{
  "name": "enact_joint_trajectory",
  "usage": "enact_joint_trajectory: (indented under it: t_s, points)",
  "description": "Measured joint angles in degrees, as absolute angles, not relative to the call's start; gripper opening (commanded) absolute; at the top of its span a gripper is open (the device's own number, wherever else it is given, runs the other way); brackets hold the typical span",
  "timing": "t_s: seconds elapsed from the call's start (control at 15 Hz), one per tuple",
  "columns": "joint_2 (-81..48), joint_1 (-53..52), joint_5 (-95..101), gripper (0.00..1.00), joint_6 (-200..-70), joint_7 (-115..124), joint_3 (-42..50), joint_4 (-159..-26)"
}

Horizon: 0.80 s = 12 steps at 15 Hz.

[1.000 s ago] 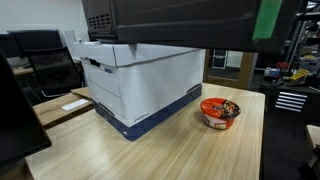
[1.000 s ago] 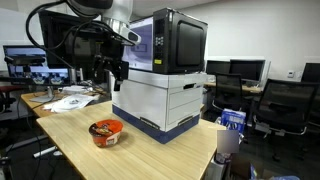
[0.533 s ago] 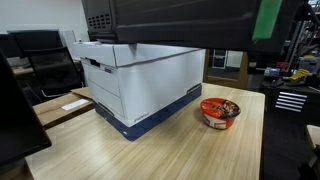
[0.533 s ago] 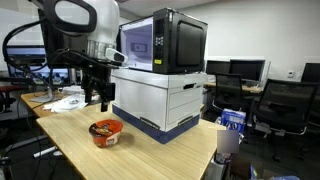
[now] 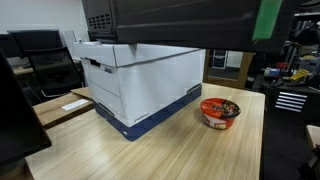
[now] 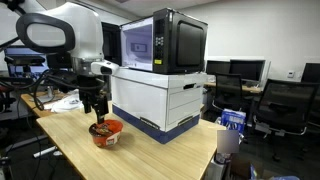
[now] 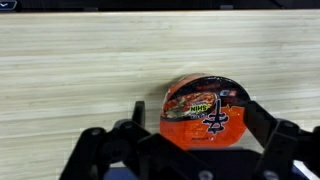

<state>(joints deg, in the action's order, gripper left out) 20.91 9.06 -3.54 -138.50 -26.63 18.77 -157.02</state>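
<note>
Red and round, the noodle bowl (image 7: 207, 108) sits on the wooden table (image 7: 70, 60) with its printed lid on top. It is near one end of the table, out in front of a big box. The robot's fingers (image 7: 258, 120) hang above the table, off to one side of the bowl. They are spread wide, one on each side of it in the wrist view, and they hold nothing. I cannot tell if they touch the bowl. In an exterior view the white arm (image 6: 60, 30) bends down from above toward the bowl (image 6: 106, 131). Just beside the bowl stands the white box (image 6: 165, 100) with a blue bottom edge and a lid. A black microwave (image 6: 165, 42) sits on top of that box. Some papers (image 6: 65, 102) lie on the table behind the arm. Dark office chairs (image 6: 290, 105) stand well away from the table.
</note>
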Motion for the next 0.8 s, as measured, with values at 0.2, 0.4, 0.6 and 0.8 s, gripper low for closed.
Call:
enact_joint_trajectory:
  t_s: [0.2, 0.4, 0.6, 0.8]
  points:
    - [20.85, 8.63, -7.0, 1.0, -139.73, -26.71, 20.34, -157.85]
    - [20.41, 7.87, -10.94, 1.0, -139.73, -26.86, 21.99, -157.84]
    - [19.26, 6.96, -14.79, 1.0, -140.02, -27.77, 23.34, -157.82]
    - [16.32, 5.49, -18.78, 1.0, -143.57, -28.32, 23.61, -157.88]
